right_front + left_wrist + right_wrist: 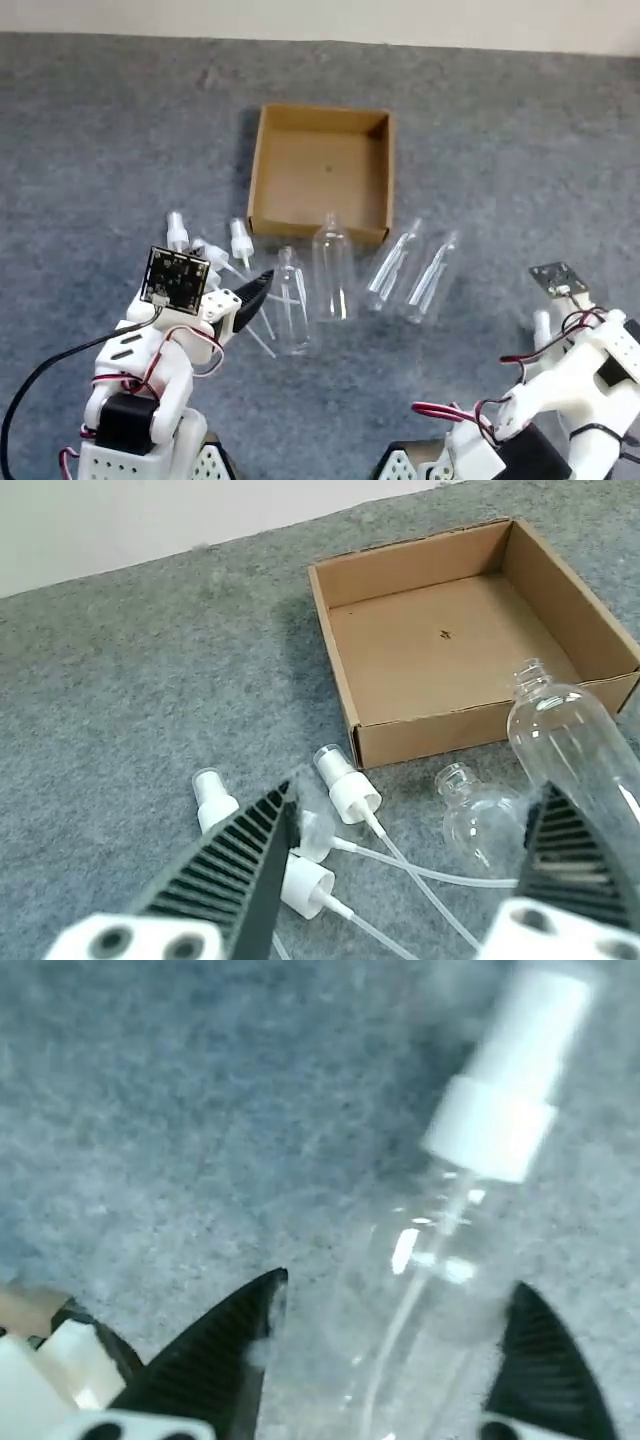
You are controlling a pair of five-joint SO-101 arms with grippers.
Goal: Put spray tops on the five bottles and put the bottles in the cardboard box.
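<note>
Grey carpet is seen covering the table, with the cardboard box set open at the upper centre of the high view, nothing inside it. Four clear bottles without tops are laid just below its near wall, from the leftmost bottle to the rightmost bottle. Loose spray tops are scattered to the left of them, their thin tubes trailing across the carpet.

At lower left the left gripper is held over the spray tops and the leftmost bottle, its fingers spread wide apart and nothing gripped. From its wrist camera, the spray tops and two bottle necks are framed between the fingers, the box beyond.

At lower right, a fifth bottle, its spray top fitted, is shown lying between the parted fingers of the right gripper; whether it is touched cannot be told.
</note>
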